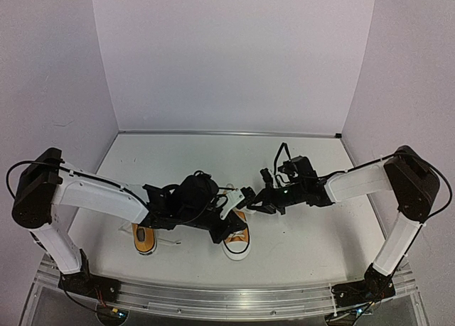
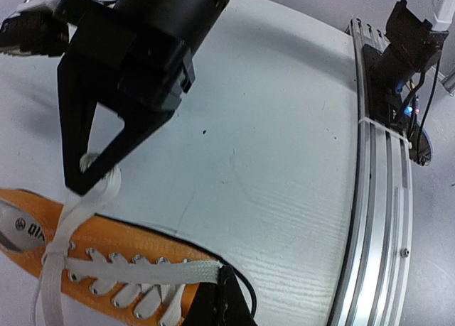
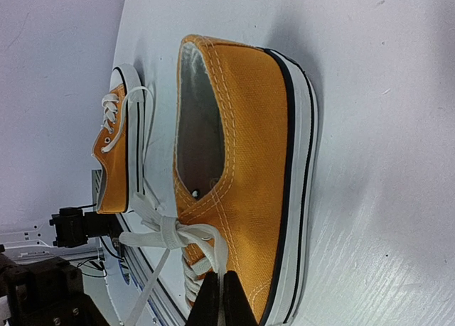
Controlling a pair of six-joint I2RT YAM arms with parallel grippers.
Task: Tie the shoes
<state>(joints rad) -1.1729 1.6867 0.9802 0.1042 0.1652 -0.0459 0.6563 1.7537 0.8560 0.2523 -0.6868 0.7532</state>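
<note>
The left gripper (image 2: 83,182) is clamped on an orange shoe's (image 2: 114,246) white lace (image 2: 75,216) — drawn taut. The right gripper (image 3: 220,299) (fingers pressed together) sits just beside the shoe.

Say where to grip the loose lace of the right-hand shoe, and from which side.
Probably the free strand trailing from the crossing, clear of the canvas. Come from the open table side, across its flat width: the shoe blocks the other side.
</note>
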